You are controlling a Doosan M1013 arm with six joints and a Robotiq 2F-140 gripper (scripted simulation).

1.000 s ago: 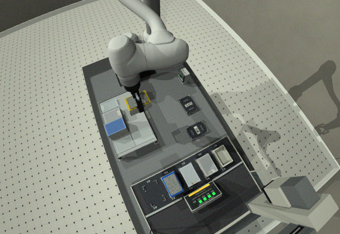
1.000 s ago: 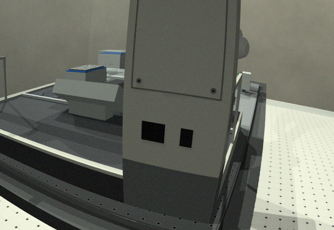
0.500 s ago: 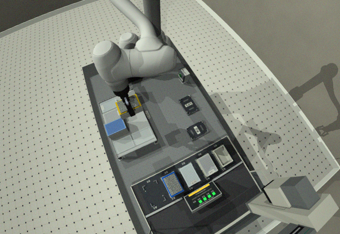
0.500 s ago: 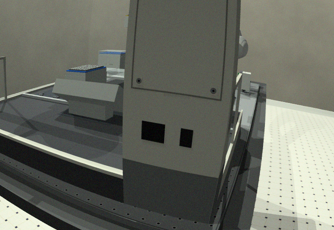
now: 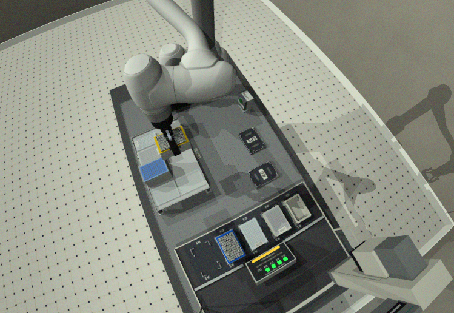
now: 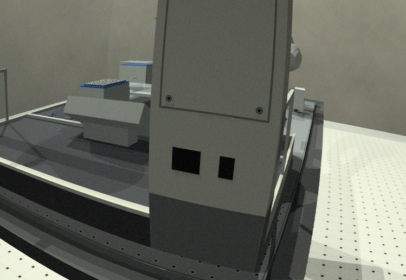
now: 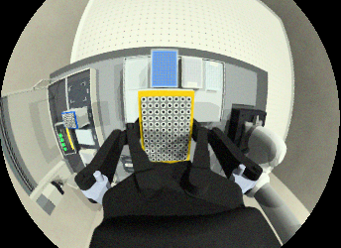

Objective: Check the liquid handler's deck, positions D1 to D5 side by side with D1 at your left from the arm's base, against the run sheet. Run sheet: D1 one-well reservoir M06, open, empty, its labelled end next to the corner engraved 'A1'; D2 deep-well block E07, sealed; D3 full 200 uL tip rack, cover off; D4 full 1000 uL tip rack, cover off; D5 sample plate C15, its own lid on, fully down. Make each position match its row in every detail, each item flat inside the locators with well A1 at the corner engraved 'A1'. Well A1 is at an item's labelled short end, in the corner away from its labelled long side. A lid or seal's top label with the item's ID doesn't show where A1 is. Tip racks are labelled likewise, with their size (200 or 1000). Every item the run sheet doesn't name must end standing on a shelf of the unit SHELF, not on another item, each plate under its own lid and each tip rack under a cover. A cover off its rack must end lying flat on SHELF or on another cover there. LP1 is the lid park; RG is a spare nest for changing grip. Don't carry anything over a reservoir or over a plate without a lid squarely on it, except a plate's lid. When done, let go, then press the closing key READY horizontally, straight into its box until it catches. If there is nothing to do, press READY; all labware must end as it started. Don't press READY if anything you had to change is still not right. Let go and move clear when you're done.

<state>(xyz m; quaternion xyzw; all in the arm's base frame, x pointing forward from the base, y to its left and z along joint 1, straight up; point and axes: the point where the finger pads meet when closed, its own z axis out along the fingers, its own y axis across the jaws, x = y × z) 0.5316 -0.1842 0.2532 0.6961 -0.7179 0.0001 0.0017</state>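
My gripper (image 5: 169,141) is shut on a yellow-rimmed tip rack (image 5: 171,139) with no cover, its tips showing. It holds the rack over the far right corner of the unit SHELF (image 5: 172,167); I cannot tell whether the rack touches the shelf. In the wrist view the rack (image 7: 167,124) sits between my fingers. A blue-covered rack (image 5: 154,170) stands on the shelf's left side. On the deck, D5 (image 5: 205,256) is bare, D4 holds a blue-rimmed open tip rack (image 5: 230,247), D3 (image 5: 252,233) and D2 (image 5: 276,220) hold pale items, and D1 holds a reservoir (image 5: 296,208).
The lid park LP1 (image 5: 253,142) and the spare nest RG (image 5: 260,175) lie right of the shelf. The READY key box (image 5: 245,99) stands at the far right. A panel with green lights (image 5: 270,263) fronts the deck. A tall grey column (image 6: 216,132) blocks the exterior view.
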